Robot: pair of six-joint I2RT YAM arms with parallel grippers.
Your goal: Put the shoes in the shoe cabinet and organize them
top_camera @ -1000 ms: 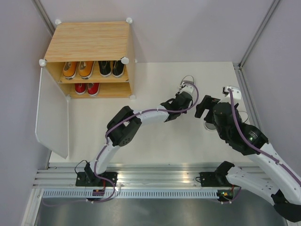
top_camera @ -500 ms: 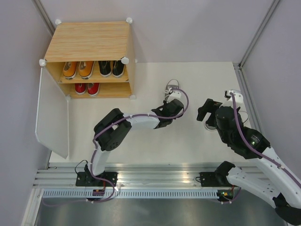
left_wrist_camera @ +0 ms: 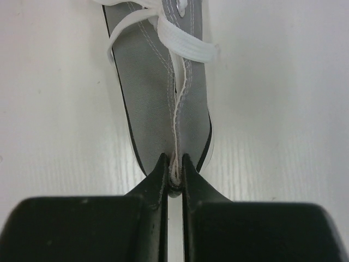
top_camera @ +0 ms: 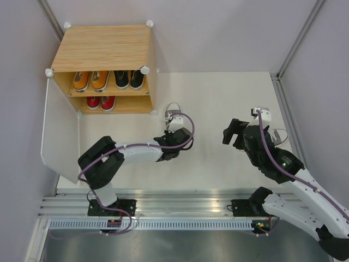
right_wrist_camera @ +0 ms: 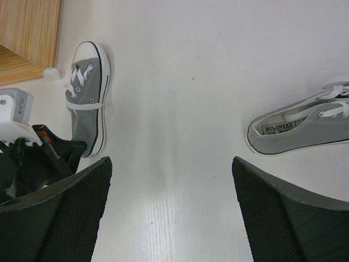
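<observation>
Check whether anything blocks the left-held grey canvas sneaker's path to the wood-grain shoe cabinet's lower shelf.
Nothing visible does. The grey canvas sneaker sits near the cabinet's open front; red sneakers fill only the lower shelf's left half.

Open shoe cabinet (top_camera: 103, 46) holds six shoes (top_camera: 99, 81); two grey sneakers (right_wrist_camera: 86, 109) lie outside.

Grey canvas shoe (left_wrist_camera: 155, 103), wood-grain cabinet (top_camera: 103, 46), matt wht table (top_camera: 218, 93)
</observation>
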